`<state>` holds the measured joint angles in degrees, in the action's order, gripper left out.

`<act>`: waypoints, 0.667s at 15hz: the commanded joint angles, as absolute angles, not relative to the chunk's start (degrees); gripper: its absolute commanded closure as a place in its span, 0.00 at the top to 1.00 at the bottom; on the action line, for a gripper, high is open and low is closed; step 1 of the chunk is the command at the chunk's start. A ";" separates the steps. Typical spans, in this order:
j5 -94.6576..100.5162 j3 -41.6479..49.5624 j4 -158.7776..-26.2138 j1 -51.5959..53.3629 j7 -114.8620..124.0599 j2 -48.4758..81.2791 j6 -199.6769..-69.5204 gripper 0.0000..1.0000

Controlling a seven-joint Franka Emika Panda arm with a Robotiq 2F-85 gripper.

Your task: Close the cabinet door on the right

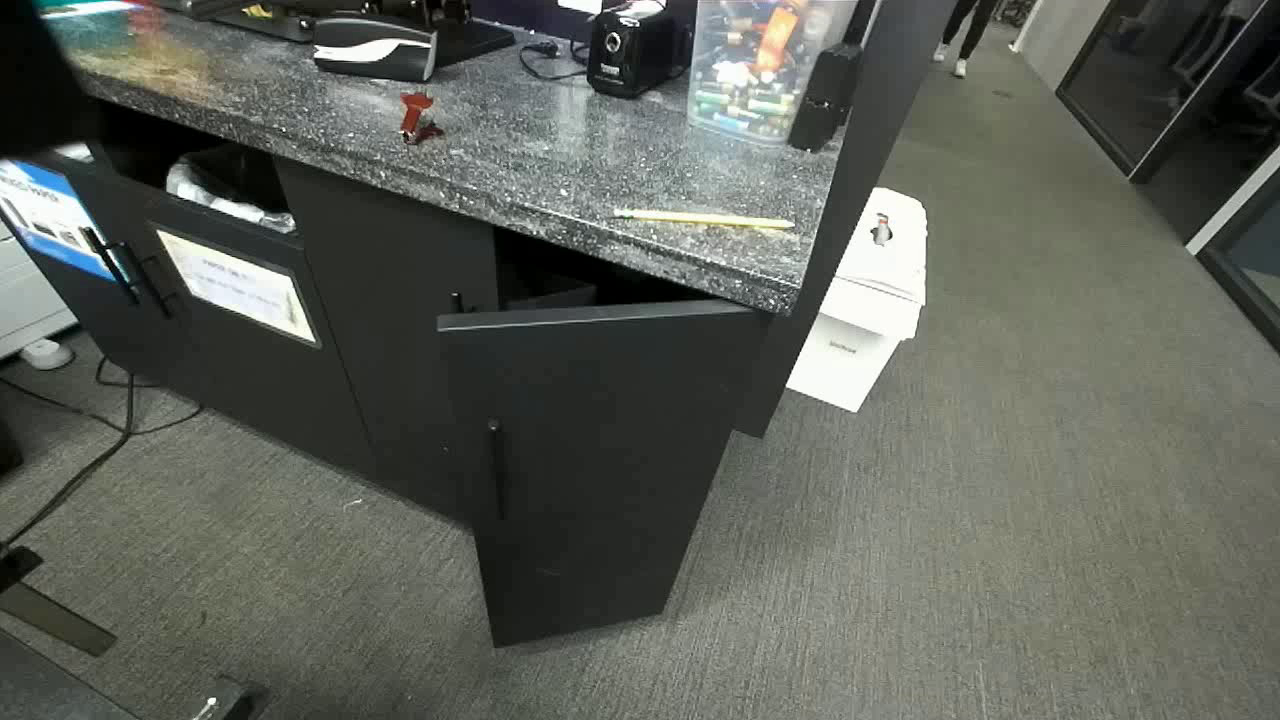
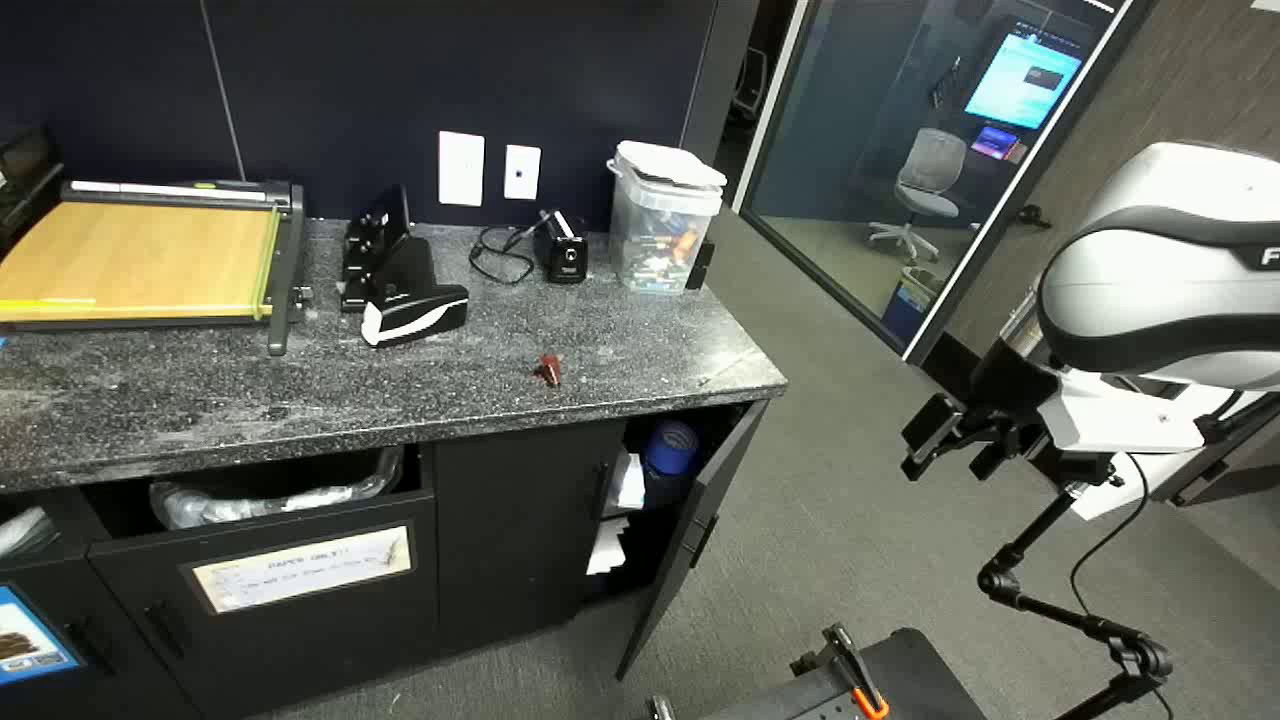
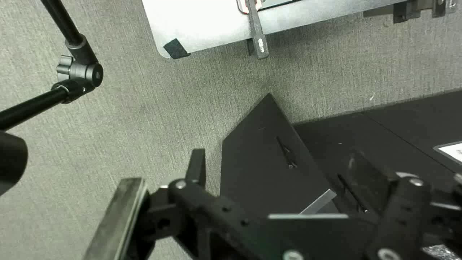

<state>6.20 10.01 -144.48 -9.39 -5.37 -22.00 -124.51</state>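
The cabinet door [image 1: 600,470] is a tall dark charcoal panel with a thin vertical bar handle [image 1: 496,470]. It stands open, swung out from the right end of the cabinet. In an exterior view the door [image 2: 690,540] is seen nearly edge-on, with the cabinet inside showing behind it. The wrist view shows the door [image 3: 249,159] beyond the fingers. My gripper [image 2: 950,455] hangs in the air right of the door, apart from it. In the wrist view my gripper [image 3: 283,168] has its fingers spread wide with nothing held between them.
A speckled counter [image 2: 640,360] tops the cabinet. A white bin [image 1: 850,340] stands by its right end. A black jointed stand [image 2: 1060,600] rises under the arm. A dark platform [image 2: 910,670] with an orange-tipped clamp lies near the door's foot. Several items sit inside the cabinet.
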 commanded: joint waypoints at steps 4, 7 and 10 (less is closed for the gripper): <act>6.12 9.86 -144.39 -9.56 -5.44 -21.99 -124.41 1.00; 6.12 9.86 -144.39 -9.56 -5.44 -21.99 -124.41 1.00; 6.53 9.08 -142.81 -9.07 -4.13 -17.00 -127.44 1.00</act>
